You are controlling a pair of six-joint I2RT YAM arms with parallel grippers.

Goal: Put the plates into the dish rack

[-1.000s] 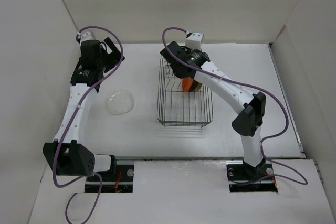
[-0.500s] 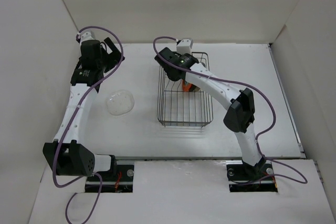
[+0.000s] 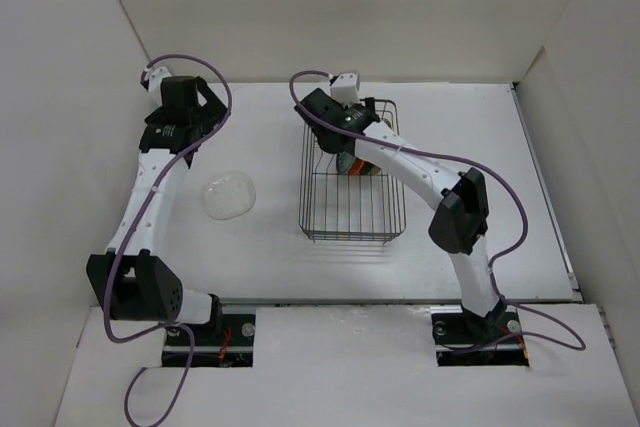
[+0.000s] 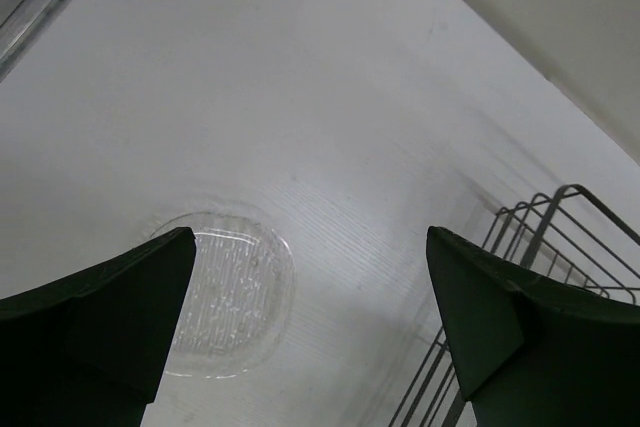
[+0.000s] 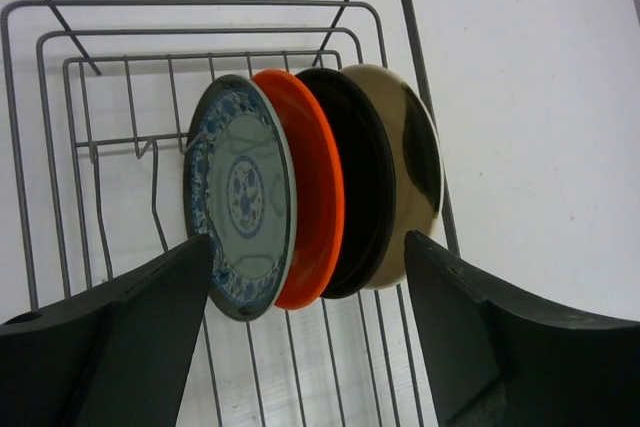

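Glass plate (image 3: 230, 195) lay flat on the worktop (image 3: 270, 247), left of the rack (image 3: 352, 237) and apart from it, the only plate not yet loaded. The other four stood on edge side by side in the rack's far half: blue-patterned (image 5: 240, 207), orange (image 5: 320, 197), black (image 5: 362, 177) and cream (image 5: 415, 167).

The left arm was plainly the nearer one. Its hand (image 4: 310, 247) hung over the far left of the worktop, and the glass plate sat below it, toward the arm bases and a little toward the rack. In the wrist view the plate showed low and nearer the left finger, not centred between the two. Being round and flat on the surface, it offered only its rim, so the pick looked to call for a low approach with one finger sliding under the edge. The clear glass was hard to make out against the white top.

The left hand's fingers were spread wide, with nothing between them and nothing touched.

The right hand (image 5: 307, 239) hovered over the loaded plates, its fingers apart, one on each side of the row, gripping none of them. The rack's far half had bare dividers left of the row, a likely place for the last plate.
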